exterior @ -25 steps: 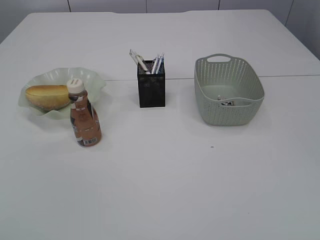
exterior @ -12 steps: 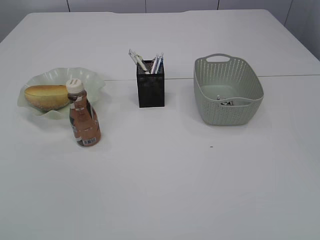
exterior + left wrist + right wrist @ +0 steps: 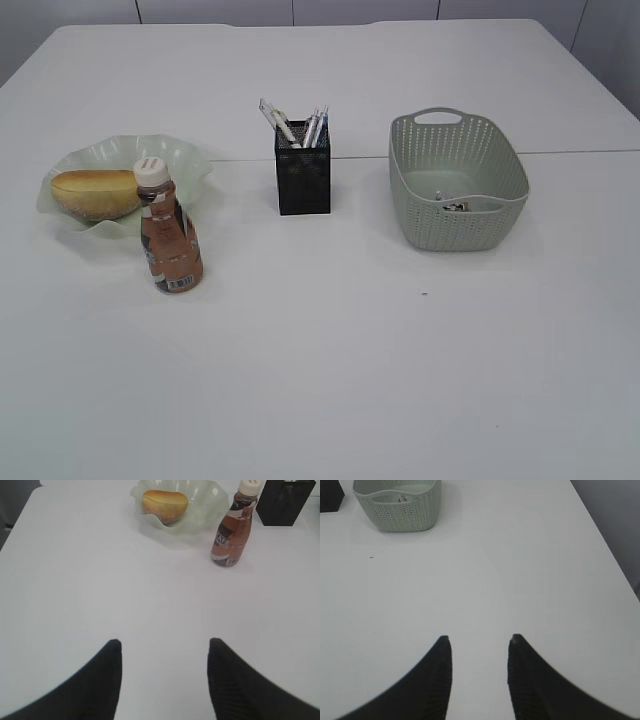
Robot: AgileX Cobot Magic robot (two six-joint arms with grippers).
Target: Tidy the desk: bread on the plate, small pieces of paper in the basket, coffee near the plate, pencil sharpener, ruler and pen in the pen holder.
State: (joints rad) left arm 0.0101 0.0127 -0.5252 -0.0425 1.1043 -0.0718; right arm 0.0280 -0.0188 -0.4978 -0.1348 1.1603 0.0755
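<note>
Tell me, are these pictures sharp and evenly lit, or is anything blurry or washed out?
Exterior view: soft, even light, faint shadows under the bottle and basket; slightly grainy. Left wrist view: the bread and plate are fairly crisp, while the near left gripper looks dark and soft. Right wrist view: the desk is bright and nearly featureless; the right gripper is blurred.

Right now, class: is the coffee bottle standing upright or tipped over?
Upright. The coffee bottle stands on its base on the desk, white cap on top, just in front of the plate.
</note>
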